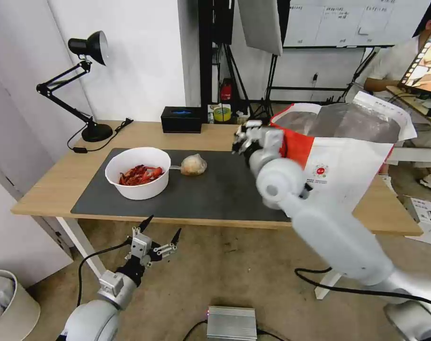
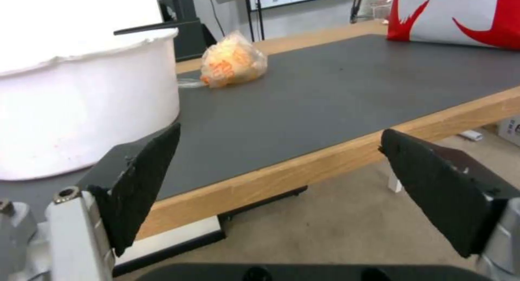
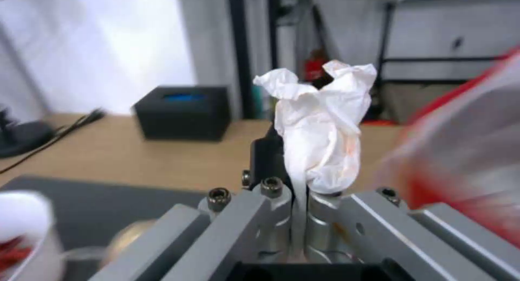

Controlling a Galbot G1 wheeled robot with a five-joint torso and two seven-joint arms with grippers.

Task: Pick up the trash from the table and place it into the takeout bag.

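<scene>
standing at the table's [image 1: 49, 189] right end, one takeout bag [image 1: 348, 156], mouth up, just beside the right gripper [image 3: 303, 167]. pinching one crumpled white tissue [image 3: 322, 130], jaws narrow. waiting mid-table: one bowl [image 1: 137, 173], one small bag [image 1: 193, 165]. held out in front of the front edge, left gripper [image 1: 159, 234], jaws wide.

— From where is the head view taken?
— From high up. The whole table [image 1: 215, 137] is looked down on, and the floor is seen too.

— And the left wrist view?
— It is taken from low down, just in front of the table's front edge. The dark mat [image 2: 336, 98] is looked across, close up, toward the white bowl [image 2: 81, 110].

— And the right wrist view?
— It is taken from above the table, facing the back wall and the black box [image 3: 183, 112].

— What is shared?
— The bowl and mat are seen in all three.
</scene>
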